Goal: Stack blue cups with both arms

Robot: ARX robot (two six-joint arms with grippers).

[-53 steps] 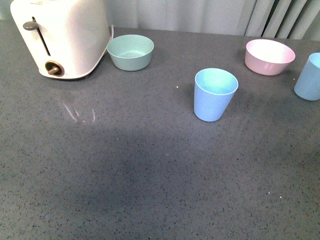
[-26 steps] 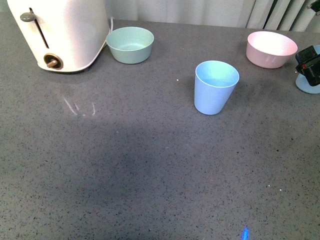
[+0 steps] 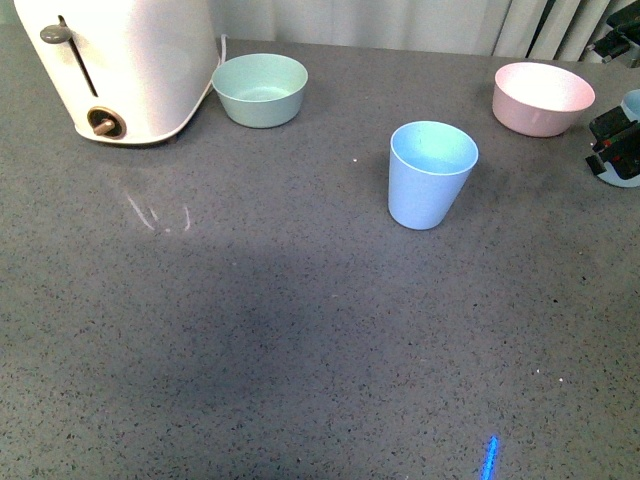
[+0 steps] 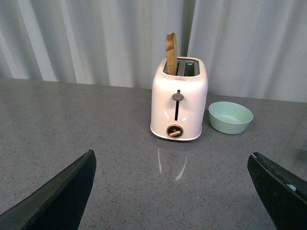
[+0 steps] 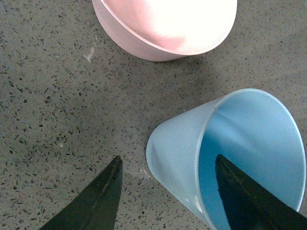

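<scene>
We are lowering our right gripper (image 5: 168,160) over the blue cup (image 5: 254,134) at the right edge of the counter (image 3: 300,330), straddling its wall.

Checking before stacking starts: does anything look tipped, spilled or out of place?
Nothing stands out. The centre blue cup and the right blue cup stand upright, as do the mint bowl and pink bowl. No spills. A bread slice pokes from the toaster.

The grey speckled countertop (image 3: 300,340) bears five things. The nearer blue cup (image 5: 178,143) stands upright at the right gripper (image 5: 168,160), its wall between the fingers, the pink bowl (image 5: 163,24) just beyond. The second blue cup (image 3: 431,175) stands well apart; mint-green bowl (image 3: 260,90) and white toaster (image 3: 120,70) (bread in one slot) lie farthest.
</scene>
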